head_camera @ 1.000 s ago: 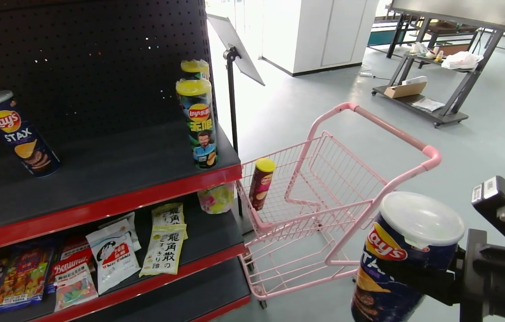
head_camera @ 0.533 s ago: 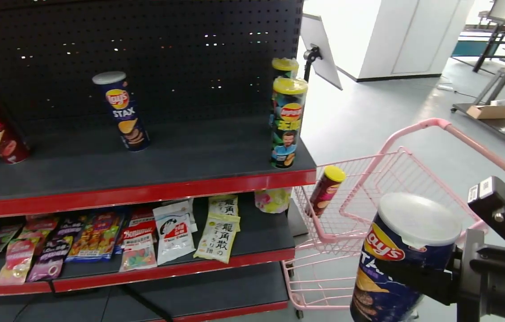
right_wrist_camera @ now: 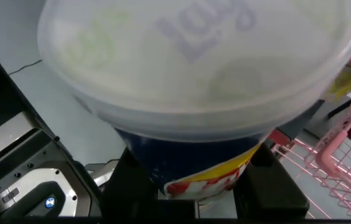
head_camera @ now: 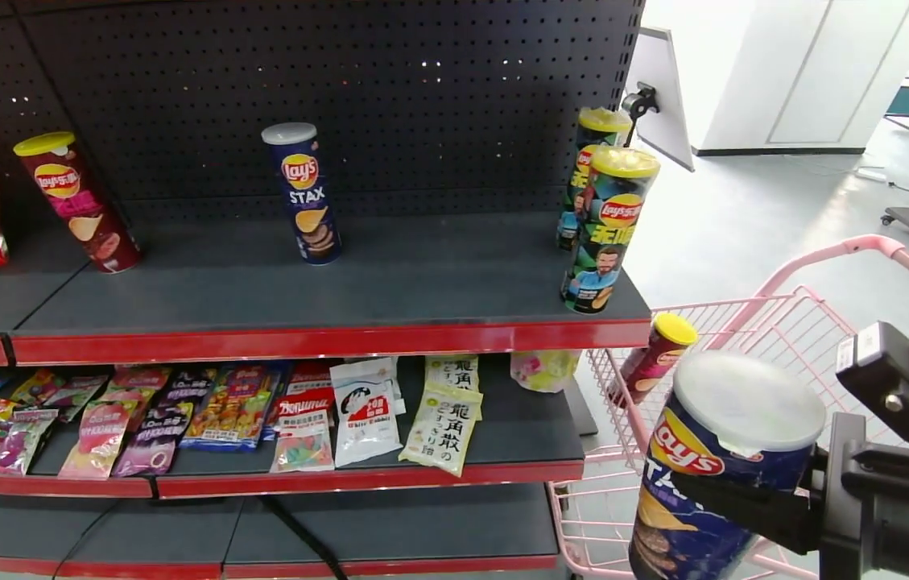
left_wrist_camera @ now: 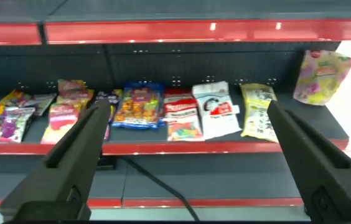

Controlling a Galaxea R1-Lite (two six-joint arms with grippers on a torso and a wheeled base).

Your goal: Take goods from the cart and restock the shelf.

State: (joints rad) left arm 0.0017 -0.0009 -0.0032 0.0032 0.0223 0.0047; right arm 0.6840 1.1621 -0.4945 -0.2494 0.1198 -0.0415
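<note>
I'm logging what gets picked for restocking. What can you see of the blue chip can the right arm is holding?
The blue chip can is a tall cylinder that looks like printed cardboard. It is dark blue with a red-and-yellow logo and pictured chips, and a translucent white plastic lid closes it. It is roughly upright, tilted slightly, with the right end effector clamped around its middle. Nothing else touches it, and the pink cart is behind it.

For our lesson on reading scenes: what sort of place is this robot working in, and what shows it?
Likely a mock shop inside a lab or workshop: a pegboard shelf stocked with chip cans and snack bags, a pink shopping cart, but grey floor and white cabinets beyond.
</note>
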